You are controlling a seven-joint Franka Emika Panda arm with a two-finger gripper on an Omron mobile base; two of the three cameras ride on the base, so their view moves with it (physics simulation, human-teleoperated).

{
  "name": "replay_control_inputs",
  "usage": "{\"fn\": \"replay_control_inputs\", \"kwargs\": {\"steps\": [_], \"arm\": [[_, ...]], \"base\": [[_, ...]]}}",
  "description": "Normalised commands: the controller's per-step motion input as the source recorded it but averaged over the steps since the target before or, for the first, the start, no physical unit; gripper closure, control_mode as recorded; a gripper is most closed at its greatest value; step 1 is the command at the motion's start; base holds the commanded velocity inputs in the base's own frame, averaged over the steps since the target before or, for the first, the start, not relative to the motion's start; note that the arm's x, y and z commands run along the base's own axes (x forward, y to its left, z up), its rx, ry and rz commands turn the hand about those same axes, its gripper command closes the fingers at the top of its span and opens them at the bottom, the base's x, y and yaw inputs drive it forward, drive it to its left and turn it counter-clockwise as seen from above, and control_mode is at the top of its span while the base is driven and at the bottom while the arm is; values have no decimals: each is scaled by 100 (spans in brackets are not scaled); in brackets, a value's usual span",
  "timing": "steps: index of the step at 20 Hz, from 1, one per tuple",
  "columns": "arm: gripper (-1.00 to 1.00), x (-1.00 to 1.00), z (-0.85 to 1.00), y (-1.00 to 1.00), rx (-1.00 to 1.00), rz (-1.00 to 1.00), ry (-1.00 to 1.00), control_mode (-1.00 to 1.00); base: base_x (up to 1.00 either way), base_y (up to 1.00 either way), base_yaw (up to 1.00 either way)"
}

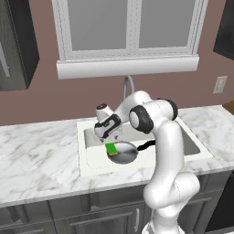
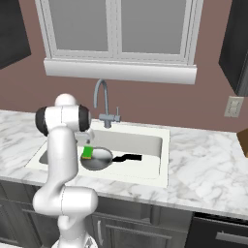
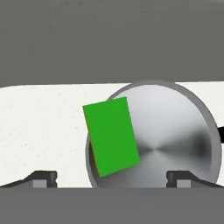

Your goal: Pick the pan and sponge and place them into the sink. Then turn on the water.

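The silver pan [image 1: 124, 154] lies in the white sink [image 1: 91, 165], its black handle [image 2: 127, 157] pointing right. The green sponge [image 3: 111, 136] rests flat on the pan's [image 3: 175, 131] left rim, partly over the basin floor. It also shows in the base views [image 1: 110, 149] [image 2: 87, 152]. My gripper [image 1: 111, 140] hangs just above the sponge, open, with nothing between its fingertips [image 3: 43, 178]. The grey gooseneck faucet [image 2: 101, 99] stands behind the basin with its side lever, and no water runs from it.
Marble counter [image 1: 41, 155] runs left and right [image 2: 208, 169] of the sink. A window sill [image 1: 128, 67] juts out above the faucet. A wall outlet [image 2: 234, 106] sits at the right. My own arm [image 2: 60, 145] blocks the basin's left part in the right base view.
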Motion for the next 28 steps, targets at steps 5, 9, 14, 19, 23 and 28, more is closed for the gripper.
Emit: {"fn": "replay_control_inputs", "kwargs": {"steps": [5, 9, 14, 19, 23, 28], "arm": [[-100, -25, 40, -2, 0, -3, -5, -100], [-100, -43, 29, -17, 1, -2, -6, -100], [-100, -55, 16, -29, 2, 0, -8, -100], [-100, -52, 14, -33, 0, 1, -9, -100], [-100, -38, 18, -30, 0, 6, -11, -100], [-100, -18, 24, -29, 1, 8, -13, -100]], "base": [[0, 0, 0], [0, 0, 0], [0, 0, 0], [0, 0, 0], [0, 0, 0], [0, 0, 0]]}}
